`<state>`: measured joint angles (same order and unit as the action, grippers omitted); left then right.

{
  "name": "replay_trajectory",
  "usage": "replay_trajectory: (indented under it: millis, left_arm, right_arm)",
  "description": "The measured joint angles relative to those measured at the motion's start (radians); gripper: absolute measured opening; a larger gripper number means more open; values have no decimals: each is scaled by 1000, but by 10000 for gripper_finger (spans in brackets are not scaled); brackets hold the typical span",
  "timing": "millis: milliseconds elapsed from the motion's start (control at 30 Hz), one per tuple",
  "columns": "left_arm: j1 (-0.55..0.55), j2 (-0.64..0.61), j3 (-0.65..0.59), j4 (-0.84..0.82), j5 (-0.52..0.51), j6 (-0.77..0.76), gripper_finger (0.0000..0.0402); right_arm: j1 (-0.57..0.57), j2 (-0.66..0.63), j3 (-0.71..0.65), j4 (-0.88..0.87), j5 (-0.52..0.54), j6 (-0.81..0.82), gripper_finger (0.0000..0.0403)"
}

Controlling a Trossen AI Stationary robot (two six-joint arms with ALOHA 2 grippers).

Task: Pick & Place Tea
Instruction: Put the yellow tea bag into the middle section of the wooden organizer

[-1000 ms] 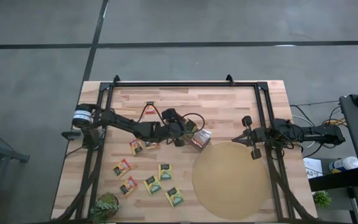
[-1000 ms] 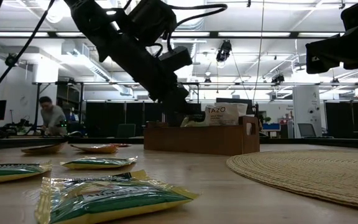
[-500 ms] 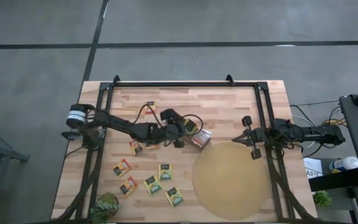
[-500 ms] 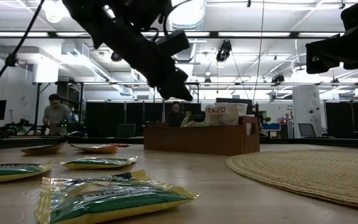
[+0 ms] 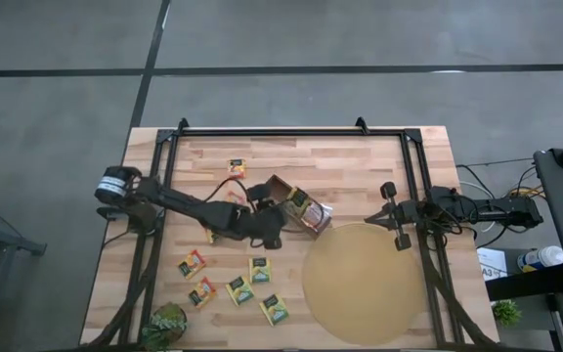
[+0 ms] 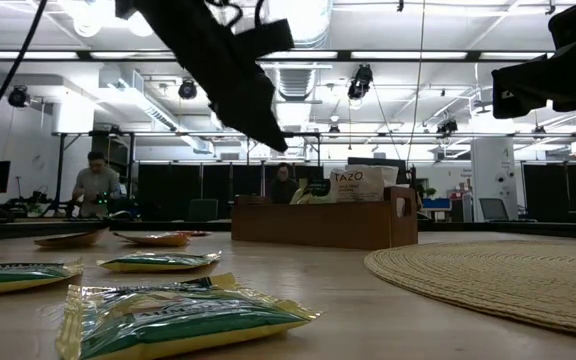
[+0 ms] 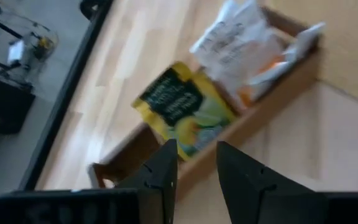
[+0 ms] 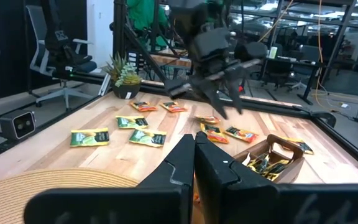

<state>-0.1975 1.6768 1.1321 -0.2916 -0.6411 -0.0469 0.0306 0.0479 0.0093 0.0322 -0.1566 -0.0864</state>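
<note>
Left tool [image 7: 194, 163] (empty) above brown box [image 7: 253, 115] holding tea sachets [image 7: 182, 107].

Left wrist view — motion-blurred: lettering on green-yellow sachet [image 7: 182, 112] and white sachets [image 7: 241, 46] unreadable; wooden box [image 7: 253, 118] partly hidden by gripper fingers, its far end in shot. High view: left gripper [image 5: 274, 233] a dark blob, finger gap too small to judge; sachet under the left arm [image 5: 213, 235] mostly hidden. Low view: left arm [image 6: 218, 60] cut by top edge; box contents mostly behind front wall [image 6: 318, 225]. Right wrist view: mat [image 8: 48, 180] cropped by edge and partly hidden by right gripper [image 8: 194, 155]; sachet print on tabletop [image 8: 61, 152] too small to read.
</note>
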Motion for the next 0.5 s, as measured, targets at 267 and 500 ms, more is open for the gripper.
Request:
replay_trajectory:
  millis: [267,500]
  left_arm:
    - [-64,-2,67,-191,29,-244,106]
    - [-103,-3,84,-340,153,-500,106]
  right_arm:
    - [0,0,0,0,0,0,8]
    - [0,0,0,0,0,0,8]
